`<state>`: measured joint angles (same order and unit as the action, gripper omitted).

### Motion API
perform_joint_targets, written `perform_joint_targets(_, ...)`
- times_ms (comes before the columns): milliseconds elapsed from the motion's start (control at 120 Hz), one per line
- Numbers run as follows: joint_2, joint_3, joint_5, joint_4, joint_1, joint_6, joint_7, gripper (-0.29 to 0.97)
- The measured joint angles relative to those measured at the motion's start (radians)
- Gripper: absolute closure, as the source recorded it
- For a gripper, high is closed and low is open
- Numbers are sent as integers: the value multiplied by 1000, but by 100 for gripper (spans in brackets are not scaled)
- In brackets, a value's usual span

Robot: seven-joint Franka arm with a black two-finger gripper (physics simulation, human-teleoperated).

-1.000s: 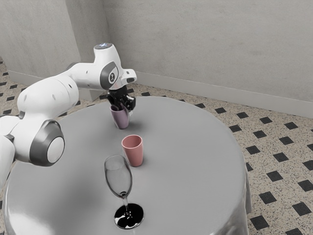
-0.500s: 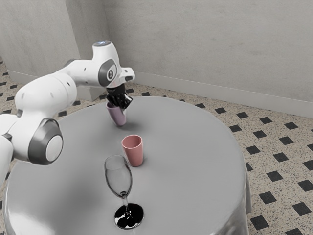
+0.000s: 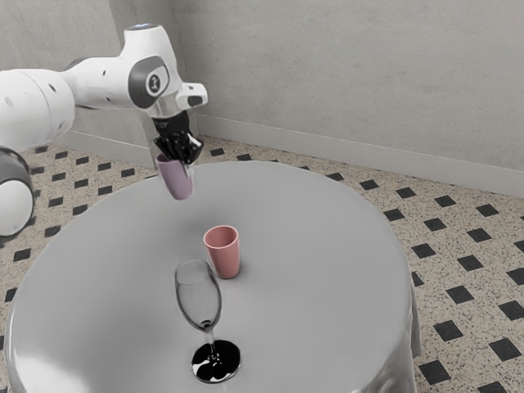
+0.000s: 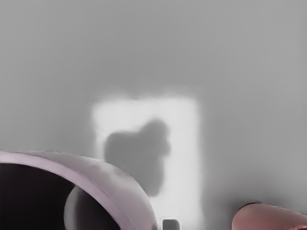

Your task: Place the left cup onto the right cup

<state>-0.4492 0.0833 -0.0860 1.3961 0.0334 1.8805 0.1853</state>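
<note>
A mauve cup hangs in the air above the round grey table, tilted a little, with my gripper shut on its rim. Its blurred rim also looms close under my hand in the wrist view. A pink cup stands upright near the table's middle, below the held cup and toward the exterior view's right of it. A sliver of the pink cup shows in the wrist view beside the held cup.
An empty wine glass with a dark base stands close in front of the pink cup, toward the table's near edge. A checkered floor and a grey wall surround the table.
My gripper has lifted the mauve cup off the table and carried it up and toward the exterior view's left. The pink cup and the wine glass have stayed put.
</note>
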Motion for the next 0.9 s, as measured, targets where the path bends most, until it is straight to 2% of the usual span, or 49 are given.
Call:
perform_joint_targets(200,211,-85,89,258,-15,52,-45,76)
perform_joint_targets(483,368,-138,120,486,-17,190,-134,76)
perform_joint_targets(708,393,-185,123,533,-32,255,-199,77)
perform_joint_targets(900,335,-189,123,524,-38,299,-241,76)
